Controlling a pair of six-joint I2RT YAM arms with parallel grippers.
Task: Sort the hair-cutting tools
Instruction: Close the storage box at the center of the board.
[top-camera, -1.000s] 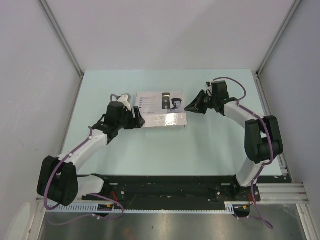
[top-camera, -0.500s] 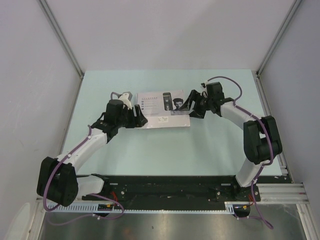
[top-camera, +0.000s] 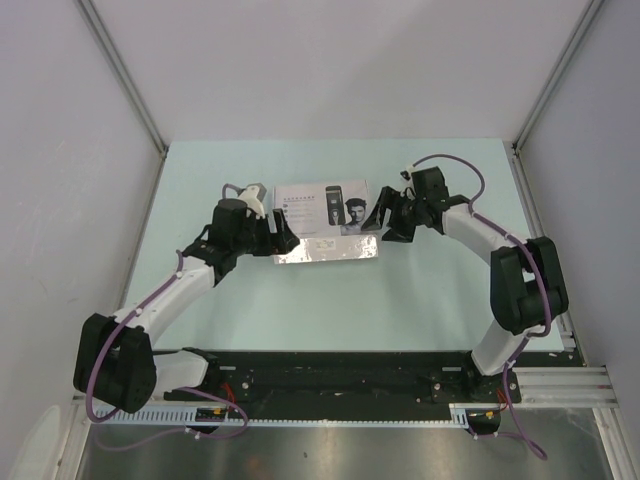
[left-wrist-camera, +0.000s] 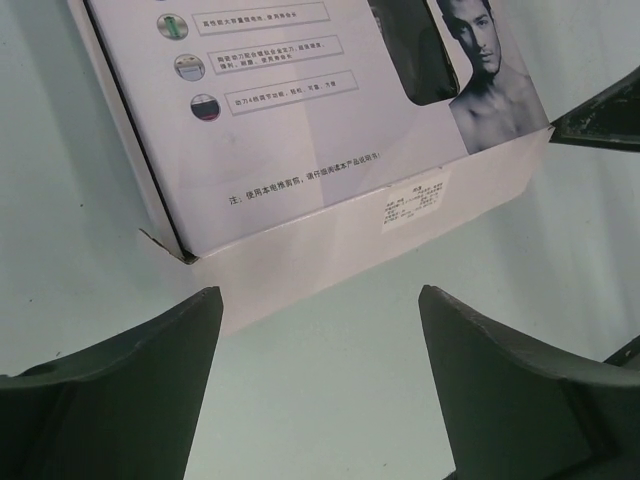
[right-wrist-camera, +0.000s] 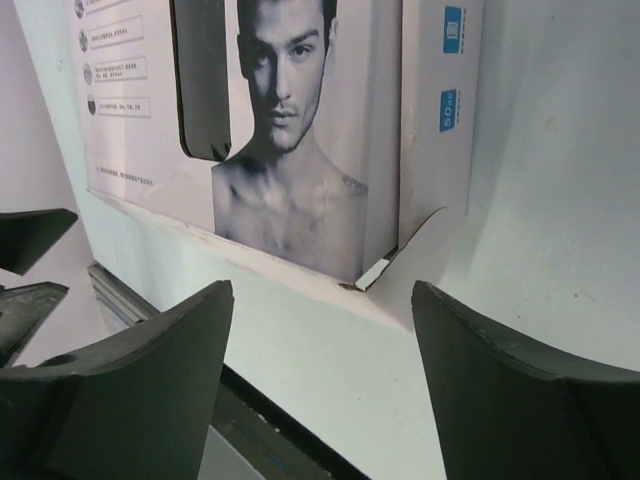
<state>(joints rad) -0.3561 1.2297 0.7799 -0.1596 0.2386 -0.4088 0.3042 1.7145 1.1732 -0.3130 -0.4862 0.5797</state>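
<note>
The white box (top-camera: 325, 248) lies closed on the bench (top-camera: 330, 300), its lid (left-wrist-camera: 300, 130) printed with Chinese text, a man's portrait and a clipper picture; a blue side label (right-wrist-camera: 450, 110) seems to read 50. The tools themselves are hidden. The left claw (top-camera: 285, 238) gapes at the box's left corner as before; the right claw (top-camera: 377, 225), shut a second ago, now gapes at its right end.

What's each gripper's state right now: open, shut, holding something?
Left gripper: open, holding nothing, facing the white box at its left end.
Right gripper: open, holding nothing, facing the white box at its right end.
</note>
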